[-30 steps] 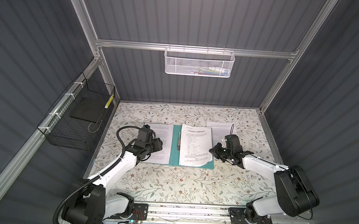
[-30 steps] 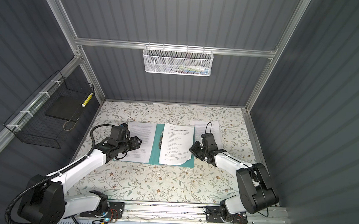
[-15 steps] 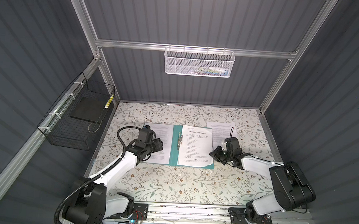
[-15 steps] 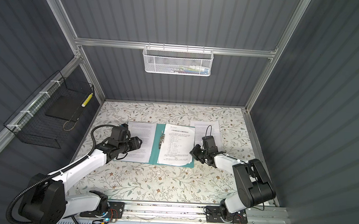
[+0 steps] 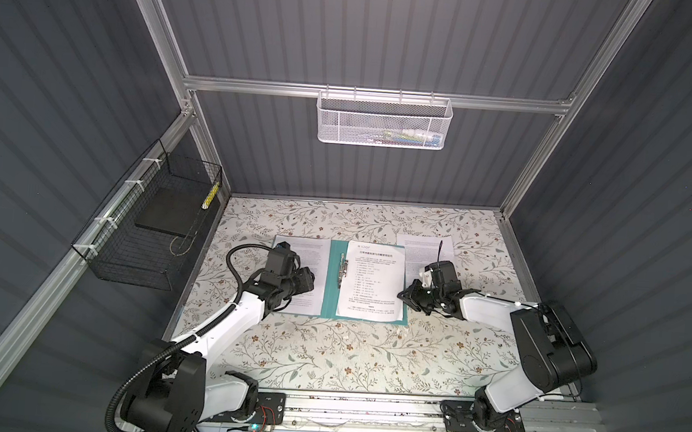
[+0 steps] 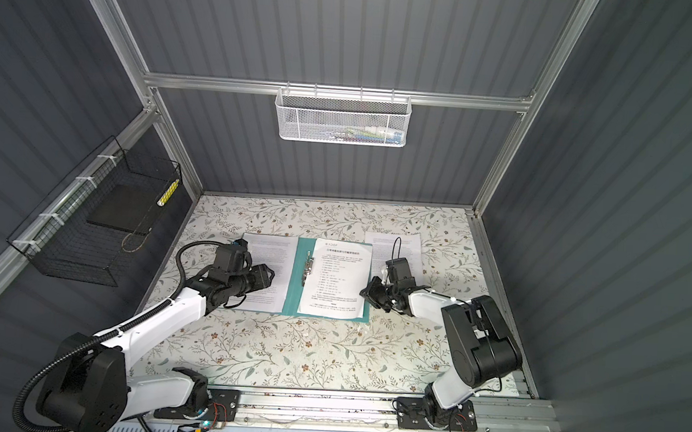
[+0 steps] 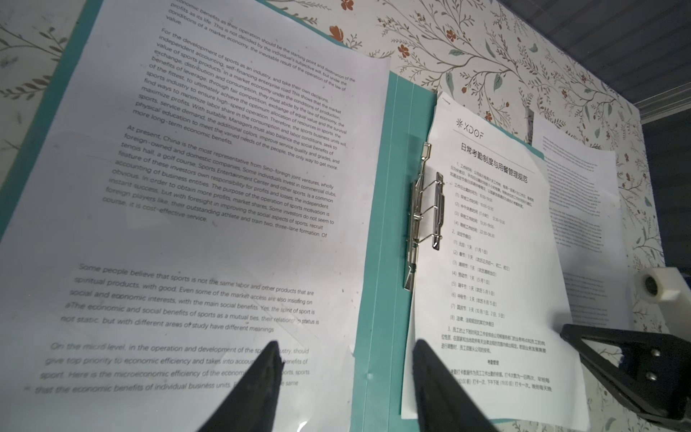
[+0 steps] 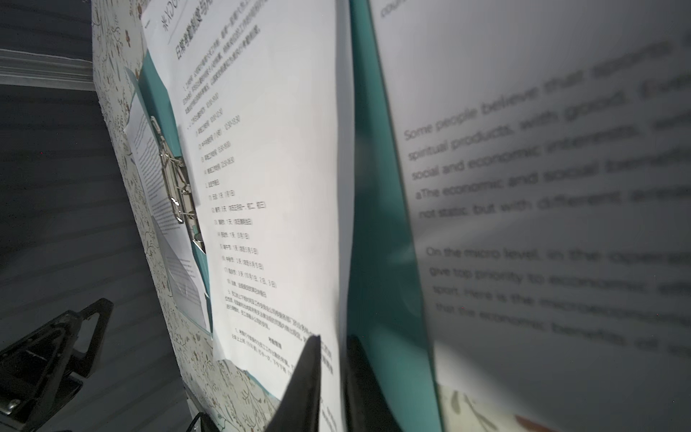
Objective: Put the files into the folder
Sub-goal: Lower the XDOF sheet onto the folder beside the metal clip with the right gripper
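Top views both show the flower-patterned worktop (image 5: 326,349) carrying the teal folder (image 5: 331,285), which lies open and flat at its middle. An English-text sheet (image 5: 318,249) lies on the folder's left flap. A titled sheet (image 5: 373,281) lies on its right flap, with its inner edge just beside the clip. A third sheet (image 5: 419,251) lies on the worktop just right of the folder, outside it. The left arm reaches over the folder's left flap. In the left wrist view the left gripper (image 7: 346,344) has its fingers (image 7: 261,381) spread wide, straddling the folder's spine. One is over the English-text sheet, the other at the titled sheet's inner edge, and they grip nothing. The right gripper (image 8: 334,338) sits at the folder's right edge. In the right wrist view its fingers (image 8: 304,381) stand a narrow gap apart, with the titled sheet's outer edge running into that gap; whether they pinch it I cannot tell. The small metal clip (image 7: 426,220) sits along the folder's spine.
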Robot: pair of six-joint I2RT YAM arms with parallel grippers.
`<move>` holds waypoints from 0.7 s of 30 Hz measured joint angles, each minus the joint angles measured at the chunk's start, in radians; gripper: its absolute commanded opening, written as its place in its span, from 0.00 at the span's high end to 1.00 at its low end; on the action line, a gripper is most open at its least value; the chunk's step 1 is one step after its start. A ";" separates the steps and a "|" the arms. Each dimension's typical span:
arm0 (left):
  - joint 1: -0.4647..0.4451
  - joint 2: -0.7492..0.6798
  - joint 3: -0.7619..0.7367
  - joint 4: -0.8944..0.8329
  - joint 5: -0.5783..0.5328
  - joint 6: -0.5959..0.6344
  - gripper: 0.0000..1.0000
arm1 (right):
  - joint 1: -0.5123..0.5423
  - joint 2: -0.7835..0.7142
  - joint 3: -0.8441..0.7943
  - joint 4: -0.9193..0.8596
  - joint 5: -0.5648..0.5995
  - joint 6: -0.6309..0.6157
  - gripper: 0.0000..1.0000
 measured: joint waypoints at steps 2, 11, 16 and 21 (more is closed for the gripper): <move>0.000 0.007 0.000 0.000 0.001 0.000 0.42 | 0.000 -0.001 0.018 -0.008 0.005 -0.012 0.82; 0.000 0.018 0.000 0.000 0.008 0.000 0.42 | 0.000 0.015 0.045 -0.029 0.007 -0.038 0.82; 0.000 0.019 0.000 0.000 0.008 0.000 0.42 | 0.000 0.018 0.045 -0.036 0.007 -0.041 0.82; 0.000 0.026 0.000 0.006 0.009 0.000 0.42 | 0.000 0.041 0.051 -0.037 0.007 -0.048 0.82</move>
